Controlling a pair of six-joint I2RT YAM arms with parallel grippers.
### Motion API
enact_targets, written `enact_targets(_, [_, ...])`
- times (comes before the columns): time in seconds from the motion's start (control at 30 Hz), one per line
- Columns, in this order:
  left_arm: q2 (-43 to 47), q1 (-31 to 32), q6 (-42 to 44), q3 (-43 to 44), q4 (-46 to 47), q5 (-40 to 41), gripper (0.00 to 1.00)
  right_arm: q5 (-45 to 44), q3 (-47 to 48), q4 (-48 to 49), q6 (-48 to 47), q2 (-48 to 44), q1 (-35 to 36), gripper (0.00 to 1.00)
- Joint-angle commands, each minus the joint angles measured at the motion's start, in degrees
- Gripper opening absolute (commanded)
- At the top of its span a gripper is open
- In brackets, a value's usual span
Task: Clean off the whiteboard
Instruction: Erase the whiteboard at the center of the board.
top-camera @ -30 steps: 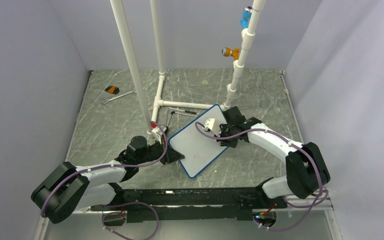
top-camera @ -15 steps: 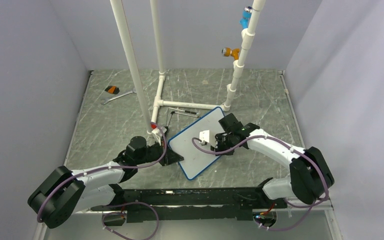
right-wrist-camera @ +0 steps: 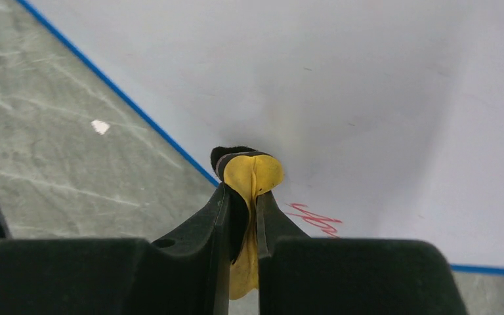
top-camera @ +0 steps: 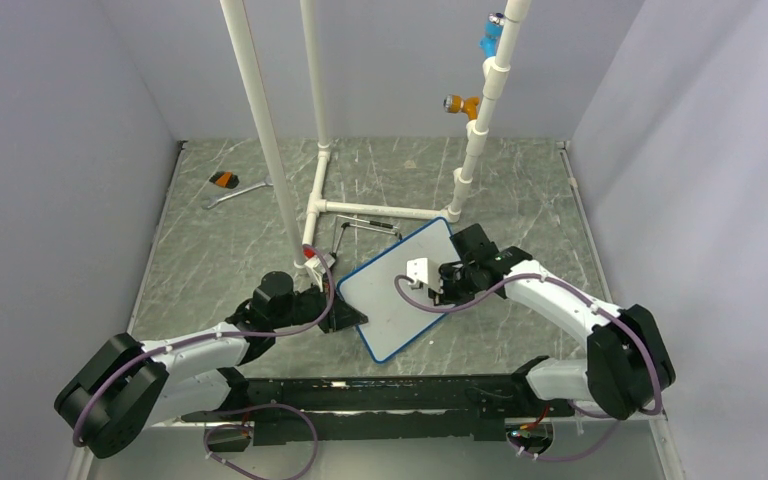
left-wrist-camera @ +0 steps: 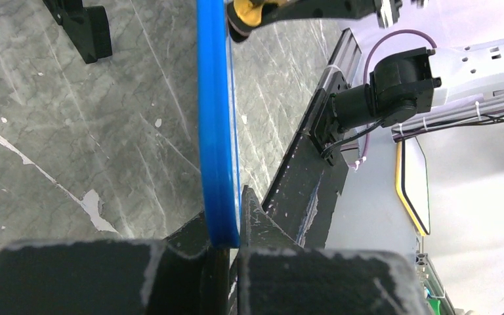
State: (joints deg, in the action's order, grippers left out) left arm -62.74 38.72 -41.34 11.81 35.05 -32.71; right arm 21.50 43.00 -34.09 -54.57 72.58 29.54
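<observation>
The whiteboard, white with a thin blue frame, is held tilted above the table. My left gripper is shut on its lower left edge; the left wrist view shows the blue frame edge-on between the fingers. My right gripper is shut on a yellow and black eraser and presses it on the board's face near the right edge. A short red scribble shows on the board just beside the right fingers.
White pipe frame stands behind the board, with a tall post close to the left gripper. A wrench and an orange-black item lie far left. A black rail runs along the near edge. Black feet show under the board.
My right gripper with the eraser moved a little left and toward the near edge, then back a little to the right. The board and the left gripper stayed almost still.
</observation>
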Motion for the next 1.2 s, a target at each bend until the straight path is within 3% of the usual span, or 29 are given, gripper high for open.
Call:
enact_targets(0.0, [-0.1, 0.9, 0.7, 2.4, 4.8, -5.1, 0.0, 4.8, 0.2, -3.9, -4.7, 1.7, 2.2, 0.0])
enact_targets(0.23, [-1.6, 0.9, 1.5, 3.3, 4.2, -5.5, 0.0, -8.2, -0.5, 12.2, 10.5, -2.6, -0.6, 0.0])
enact_targets(0.33, [-2.0, 0.9, 1.3, 3.2, 4.9, -5.4, 0.0, -11.1, -0.7, 14.8, 13.6, -2.9, -3.2, 0.0])
enact_targets(0.47, [-1.9, 0.9, 1.2, 3.0, 5.0, -4.8, 0.0, -10.1, 0.8, 11.1, 12.1, -0.5, -4.4, 0.0])
enact_targets(0.63, [-3.2, 0.8, 1.9, 3.5, 5.3, -4.6, 0.0, 3.3, 2.0, -1.8, 1.2, -0.3, -3.6, 0.0])
enact_targets(0.73, [-4.6, 0.4, 1.6, 3.8, 6.6, -5.3, 0.0, 4.6, 2.0, -4.1, -0.8, 0.7, -3.1, 0.0])
enact_targets(0.97, [-4.8, 0.0, 2.7, 3.5, 5.7, -5.2, 0.0, -8.6, 1.2, 12.2, 14.9, -1.4, -4.8, 0.0])
enact_targets(1.17, [-6.2, -0.2, -1.2, 0.5, 12.1, -3.1, 0.0, -8.6, -0.3, 18.5, 22.4, -2.3, -5.3, 0.0])
